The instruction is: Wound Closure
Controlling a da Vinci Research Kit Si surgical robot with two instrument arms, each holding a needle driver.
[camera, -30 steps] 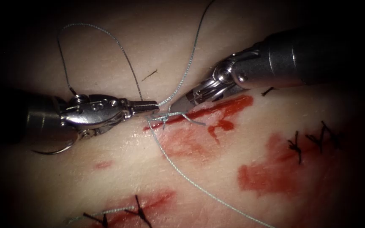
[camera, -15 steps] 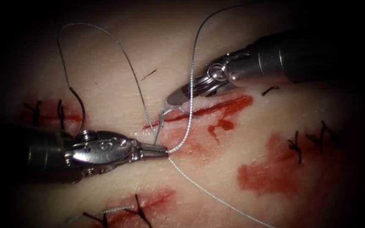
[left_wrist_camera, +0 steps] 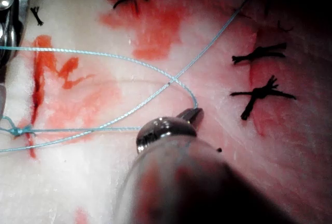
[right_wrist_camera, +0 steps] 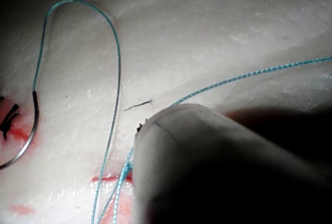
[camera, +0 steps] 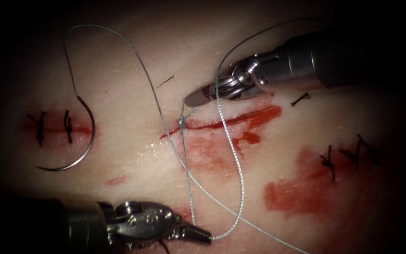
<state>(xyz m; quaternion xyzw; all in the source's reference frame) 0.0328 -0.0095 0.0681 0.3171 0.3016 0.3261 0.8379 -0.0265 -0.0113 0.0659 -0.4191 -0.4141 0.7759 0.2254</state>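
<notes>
Endoscope view: the curved needle point(camera: 78, 146) lies free on the tissue point(camera: 132, 61), well left of the cut point(camera: 222, 123), beside two dark stitches point(camera: 52, 127). The left tool point(camera: 202, 234), low and well below the cut, has its jaws closed on the thread point(camera: 233, 155). The right tool point(camera: 196, 99), just above the cut's knot point(camera: 182, 121), pinches a short thread end. Red fluid point(camera: 301, 193) stains the tissue.

Left wrist view: the left tool's point(left_wrist_camera: 193, 114) tip clamps the thread point(left_wrist_camera: 155, 68); the knot point(left_wrist_camera: 18, 130) sits well apart.

Right wrist view: needle point(right_wrist_camera: 28, 130) and thread point(right_wrist_camera: 114, 42) rest on the tissue; the right tool's own jaws are hidden behind its shaft.

No legible writing.
</notes>
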